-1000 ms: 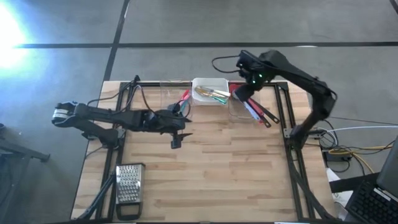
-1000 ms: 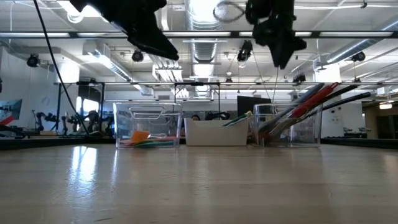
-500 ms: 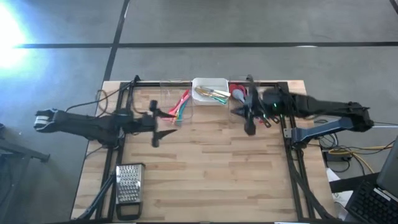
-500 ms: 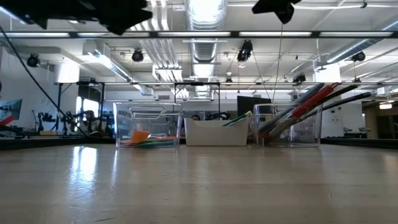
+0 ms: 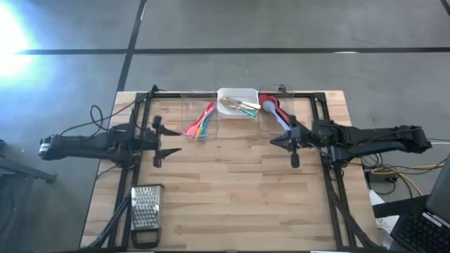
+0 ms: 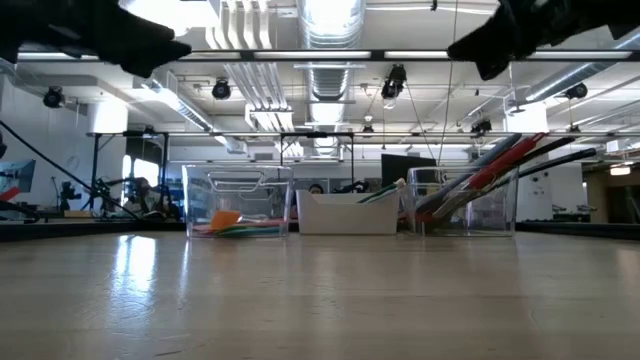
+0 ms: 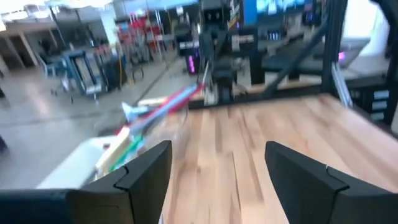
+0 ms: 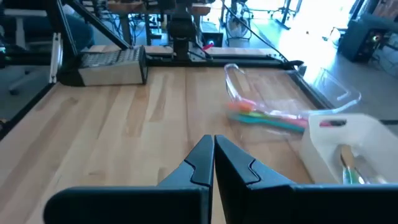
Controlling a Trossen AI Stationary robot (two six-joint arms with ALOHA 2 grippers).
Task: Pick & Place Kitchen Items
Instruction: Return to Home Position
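Your kitchen items (image 5: 238,107), except the grater, are all binned along the far edge of the worktop (image 5: 232,197). Red, pink and green utensils (image 5: 200,124) lie in the left clear bin (image 5: 186,105). The metal cutlery (image 5: 242,109) is in the white bin (image 5: 221,102) at the middle. The red and blue long-handled pieces (image 5: 275,112) stand tilted in the right clear bin (image 5: 281,89), and in the low view their handles (image 6: 500,160) lean out past its rim.

Your left pincer (image 5: 167,143) hangs above the worktop's left side, just in front of the left clear bin. Its fingers (image 7: 146,168) are spread wide and there is nothing between them. Your right pincer (image 5: 275,140) hangs above the right side, in front of the right clear bin. Its fingers (image 8: 202,162) are pressed together tip to tip, gripping nothing. Neither pincer touches a bin or the wood, and both arms are held high and folded back at the sides.

Bare boards run between the two pincers and across the whole middle and near half of the worktop. The only thing there is the grater (image 5: 145,209), which lies flat near the front left corner. Black frame rails (image 5: 330,176) run along both side edges and behind the bins.
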